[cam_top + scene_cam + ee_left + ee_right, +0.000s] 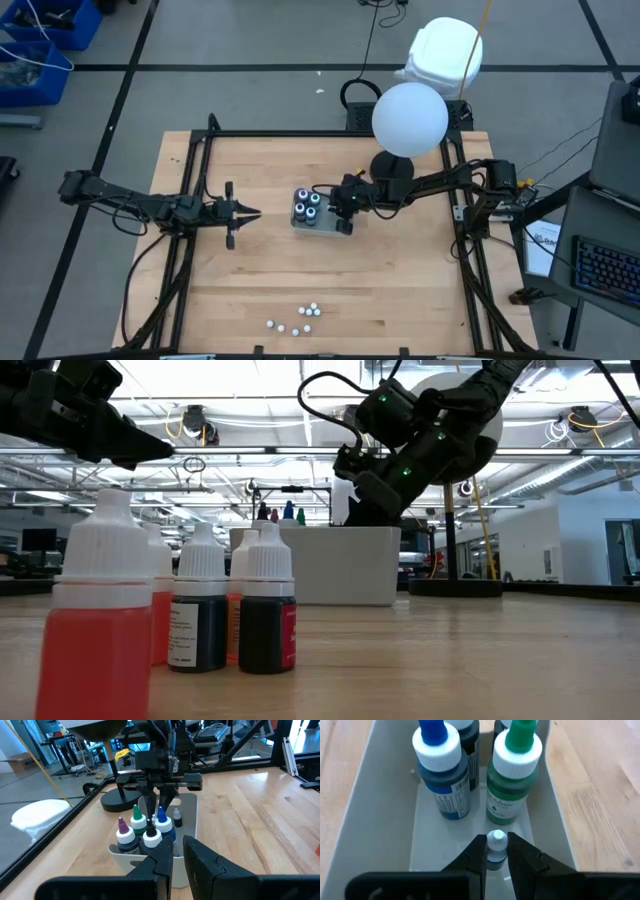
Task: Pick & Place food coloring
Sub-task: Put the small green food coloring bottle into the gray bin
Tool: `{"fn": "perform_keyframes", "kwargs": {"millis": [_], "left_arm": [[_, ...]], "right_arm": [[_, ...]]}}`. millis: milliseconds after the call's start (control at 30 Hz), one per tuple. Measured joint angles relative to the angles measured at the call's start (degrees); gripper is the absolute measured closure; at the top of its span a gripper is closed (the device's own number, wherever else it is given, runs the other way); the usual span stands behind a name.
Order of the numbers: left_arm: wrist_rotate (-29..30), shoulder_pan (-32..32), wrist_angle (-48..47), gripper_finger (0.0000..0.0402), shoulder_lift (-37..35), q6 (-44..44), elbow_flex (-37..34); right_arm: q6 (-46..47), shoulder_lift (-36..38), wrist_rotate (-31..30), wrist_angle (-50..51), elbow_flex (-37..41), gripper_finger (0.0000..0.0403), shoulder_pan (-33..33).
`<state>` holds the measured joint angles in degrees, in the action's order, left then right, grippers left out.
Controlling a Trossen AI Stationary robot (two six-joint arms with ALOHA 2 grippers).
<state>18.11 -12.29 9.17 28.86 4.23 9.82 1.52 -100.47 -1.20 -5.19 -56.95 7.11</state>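
Small dropper bottle (496, 849) pinched between the right gripper (496, 851) fingers, inside the grey tray (380, 810).
Light, rigid, slick plastic; the narrow capped neck is the sensible hold. Blue-tipped bottle (441, 767) and green-tipped bottle (512, 767) crowd it at 12 o'clock, tray walls flanking. Spare small bottles (297, 320) lie at the table's 6 o'clock. Left gripper (252, 212) waits at the tray's 9 o'clock, jaws narrow, empty.

The high view looks straight down on the whole table (400, 290). The low view sits at tabletop level, close behind bottles (95, 630). Both wrist views face the tray (192, 820), the right one nearest.
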Motion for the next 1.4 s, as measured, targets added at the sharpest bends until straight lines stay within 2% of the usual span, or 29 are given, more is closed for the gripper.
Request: {"fn": "perform_keyframes", "kwargs": {"millis": [1033, 1400], "left_arm": [[0.13, 0.04, 0.08, 0.035, 0.0, -0.07, 0.0], [0.04, 0.04, 0.06, 0.035, 0.02, -0.02, 0.0]], "right_arm": [[3.35, -4.28, 2.94, -3.63, 0.44, 0.0355, 1.17], [3.81, -4.14, 2.83, -5.17, 0.53, 0.0294, 1.17]]}}
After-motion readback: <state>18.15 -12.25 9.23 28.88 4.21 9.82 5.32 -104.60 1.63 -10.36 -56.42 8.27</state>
